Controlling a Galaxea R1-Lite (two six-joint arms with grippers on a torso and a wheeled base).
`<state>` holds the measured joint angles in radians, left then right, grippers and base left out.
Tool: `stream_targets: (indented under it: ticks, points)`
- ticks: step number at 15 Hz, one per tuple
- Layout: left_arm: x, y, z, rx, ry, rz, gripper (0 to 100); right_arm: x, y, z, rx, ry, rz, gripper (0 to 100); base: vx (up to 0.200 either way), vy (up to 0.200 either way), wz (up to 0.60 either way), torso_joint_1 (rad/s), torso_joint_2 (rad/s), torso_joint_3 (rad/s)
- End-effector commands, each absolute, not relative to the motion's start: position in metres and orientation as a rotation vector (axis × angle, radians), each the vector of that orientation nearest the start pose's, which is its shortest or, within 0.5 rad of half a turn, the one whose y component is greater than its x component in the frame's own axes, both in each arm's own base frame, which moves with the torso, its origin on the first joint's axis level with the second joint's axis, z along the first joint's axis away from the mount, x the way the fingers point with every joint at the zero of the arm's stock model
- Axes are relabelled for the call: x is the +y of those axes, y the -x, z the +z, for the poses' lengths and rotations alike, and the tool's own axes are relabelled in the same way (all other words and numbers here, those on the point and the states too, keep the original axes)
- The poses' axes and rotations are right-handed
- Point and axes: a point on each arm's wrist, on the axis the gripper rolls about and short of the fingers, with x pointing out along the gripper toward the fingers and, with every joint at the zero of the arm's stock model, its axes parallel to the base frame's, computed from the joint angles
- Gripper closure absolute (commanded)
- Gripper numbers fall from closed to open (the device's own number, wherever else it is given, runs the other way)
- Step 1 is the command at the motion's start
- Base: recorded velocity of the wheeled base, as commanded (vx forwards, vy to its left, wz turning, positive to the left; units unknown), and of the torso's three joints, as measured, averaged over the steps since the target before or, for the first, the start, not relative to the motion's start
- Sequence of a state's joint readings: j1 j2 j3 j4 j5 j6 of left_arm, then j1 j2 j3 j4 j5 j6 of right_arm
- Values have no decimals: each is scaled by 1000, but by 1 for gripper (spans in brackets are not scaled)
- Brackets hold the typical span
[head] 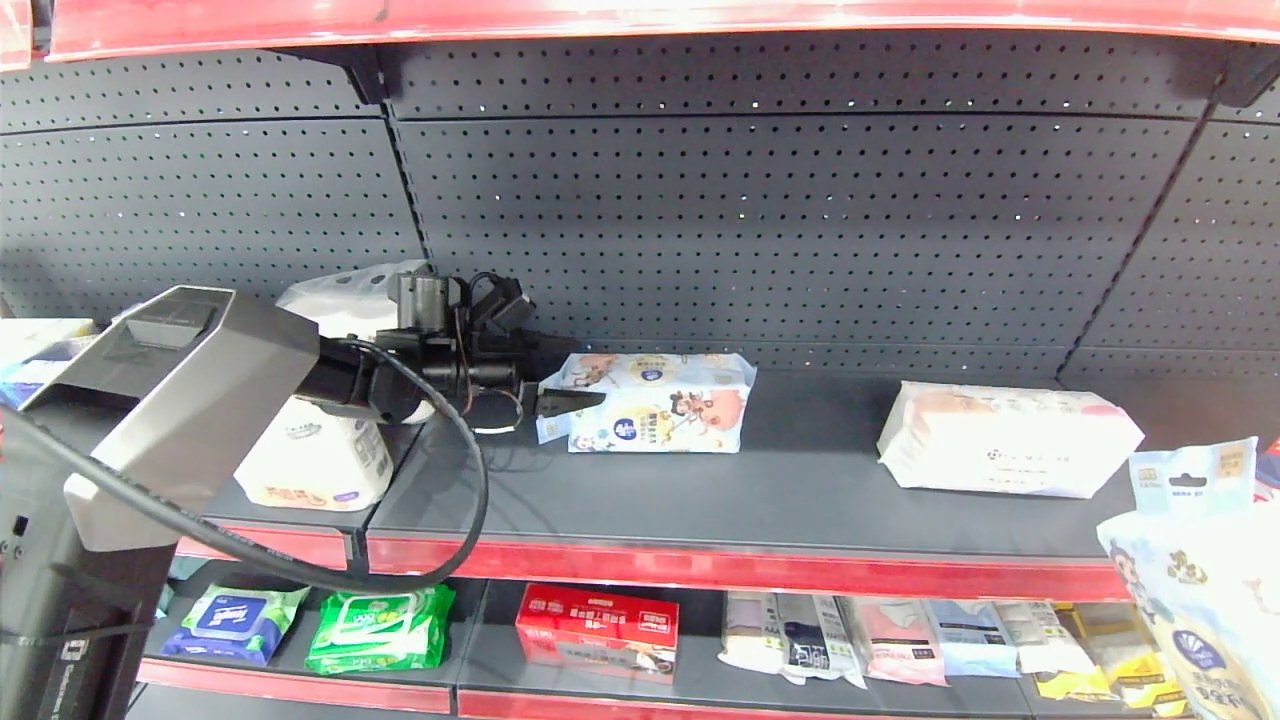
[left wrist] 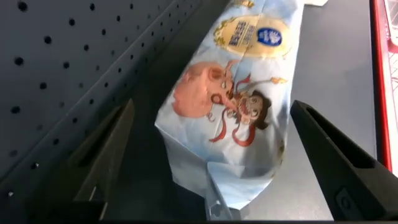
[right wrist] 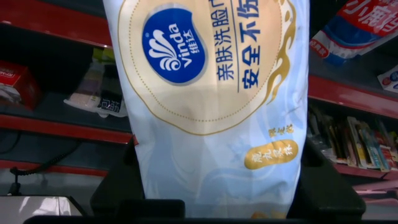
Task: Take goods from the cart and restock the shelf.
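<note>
Black left end effector [left wrist: 208, 115] level, apart astride tissue pack [head: 660, 400]; right end effector [right wrist: 224, 193] clamps bag [right wrist: 211, 93]

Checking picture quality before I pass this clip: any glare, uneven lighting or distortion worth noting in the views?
Head view: glare washes the upper red shelf lip, whose straight line bows. Left wrist view: the printed pack is lit, the pegboard beside it dark. Right wrist view: the bag is evenly lit, with no glare.

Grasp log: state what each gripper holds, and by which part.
Right gripper holds a white-and-blue tissue pack by its lower end. Left gripper is open around the cartoon-printed pack on the shelf, holding nothing.
</note>
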<state>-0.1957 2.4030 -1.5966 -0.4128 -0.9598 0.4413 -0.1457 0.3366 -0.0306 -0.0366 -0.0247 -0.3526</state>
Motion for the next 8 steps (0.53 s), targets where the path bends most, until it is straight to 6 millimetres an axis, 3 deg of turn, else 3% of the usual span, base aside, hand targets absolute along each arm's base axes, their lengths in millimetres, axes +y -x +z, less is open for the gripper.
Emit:
stream_targets:
  ticks: [1, 8]
  points:
    - [-113, -471, 86, 147, -224, -1202, 0, -1, -5, 91, 295, 334, -120, 100, 0, 0, 0, 0, 0, 0]
    - [-120, -472, 75, 168, -216, -1218, 0, -1, -5, 91, 295, 332, -119, 100, 0, 0, 0, 0, 0, 0]
